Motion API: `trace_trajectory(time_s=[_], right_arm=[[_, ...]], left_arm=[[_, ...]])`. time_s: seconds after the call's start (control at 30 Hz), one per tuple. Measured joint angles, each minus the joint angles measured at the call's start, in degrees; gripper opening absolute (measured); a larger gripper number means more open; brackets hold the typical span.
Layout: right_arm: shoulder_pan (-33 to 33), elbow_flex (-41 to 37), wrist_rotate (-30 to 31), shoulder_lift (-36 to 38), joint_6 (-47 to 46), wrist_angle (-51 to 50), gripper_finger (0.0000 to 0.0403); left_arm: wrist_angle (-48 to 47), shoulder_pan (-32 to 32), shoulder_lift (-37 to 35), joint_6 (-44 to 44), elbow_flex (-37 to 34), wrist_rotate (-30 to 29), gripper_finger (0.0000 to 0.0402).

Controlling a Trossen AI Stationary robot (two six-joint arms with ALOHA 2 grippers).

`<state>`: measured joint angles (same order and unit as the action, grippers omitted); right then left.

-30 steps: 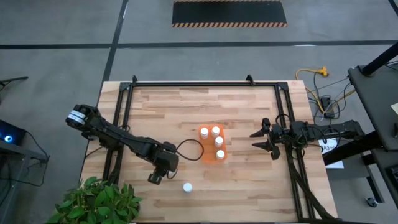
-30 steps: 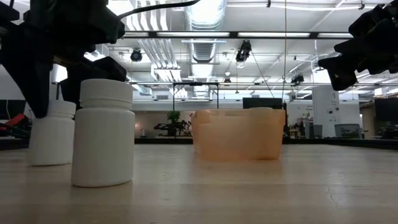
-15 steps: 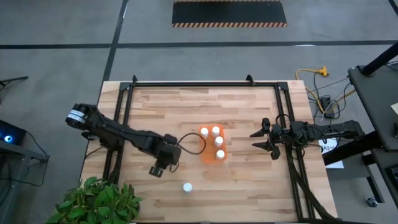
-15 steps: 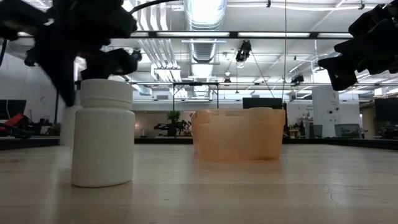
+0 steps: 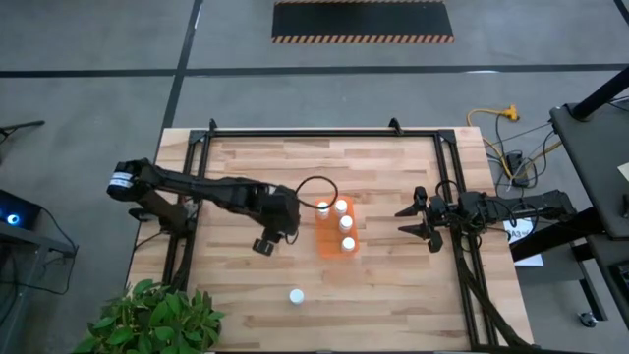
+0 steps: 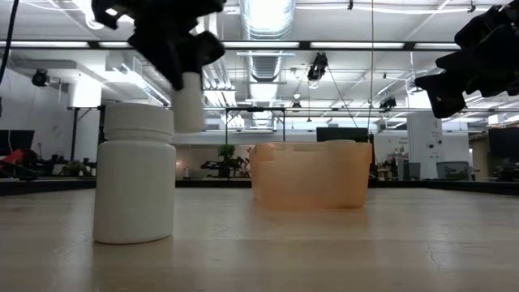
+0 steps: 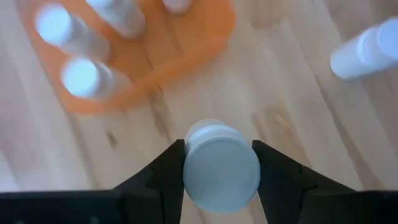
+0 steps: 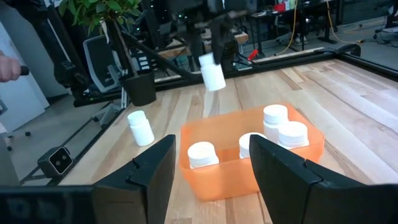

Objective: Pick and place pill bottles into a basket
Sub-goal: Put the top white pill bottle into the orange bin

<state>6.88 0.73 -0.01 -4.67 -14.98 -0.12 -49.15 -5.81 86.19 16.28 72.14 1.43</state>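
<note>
1. The left gripper (image 5: 263,244) has its two dark fingers (image 7: 163,169) closed partway on a white pill bottle (image 7: 221,167), pressing its sides just under the round cap; the low view shows the carried bottle hanging upright, lifted clear of the table
2. In the high view this gripper sits just left of the orange basket (image 5: 323,240), close to its near left corner, with wood showing between the two
3. The relation that matters: the basket lies to the right of the held bottle and slightly farther back, so I judge the coming move to be a short carry rightward over the rim, then a descent
4. The basket's long axis runs near to far; four bottles stand upright in it (image 8: 202,155), three down the right-hand column and one at the far left, so the open room appears to be in the left column, middle and near, the side closest to the gripper
5. The bottle's own axis is vertical, matching those already standing, so no turning looks needed
6. One more pill bottle (image 5: 296,295) stands upright on the wooden table (image 5: 383,167), nearer than the gripper and well apart from the basket
7. The right gripper (image 5: 420,221) waits to the right of the basket, fingers (image 8: 157,167) spread apart with nothing between them; the left arm is clearly the nearer to the drop
</note>
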Motion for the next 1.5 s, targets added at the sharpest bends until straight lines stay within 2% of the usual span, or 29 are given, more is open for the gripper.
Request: trace_trajectory(time_s=[0.2,0.5,0.77,1.5], right_arm=[[-0.01,0.0,0.0,0.0,0.0,0.0,0.0194],[-0.01,0.0,0.0,-0.07,0.0,0.04,0.0194],[0.01,0.0,-0.02,0.0,0.0,-0.02,0.0194],[0.0,0.0,-0.01,-0.01,0.0,0.0,0.0194]], left_arm=[[-0.64,1.36,3.0,5.6,7.2,0.39,0.0142],[-9.15,3.52,14.15,11.96,19.96,1.7,0.0142],[-10.18,5.1,19.3,14.7,28.18,5.49,0.0142],[-7.86,7.58,25.99,17.24,29.47,7.19,0.0142]])
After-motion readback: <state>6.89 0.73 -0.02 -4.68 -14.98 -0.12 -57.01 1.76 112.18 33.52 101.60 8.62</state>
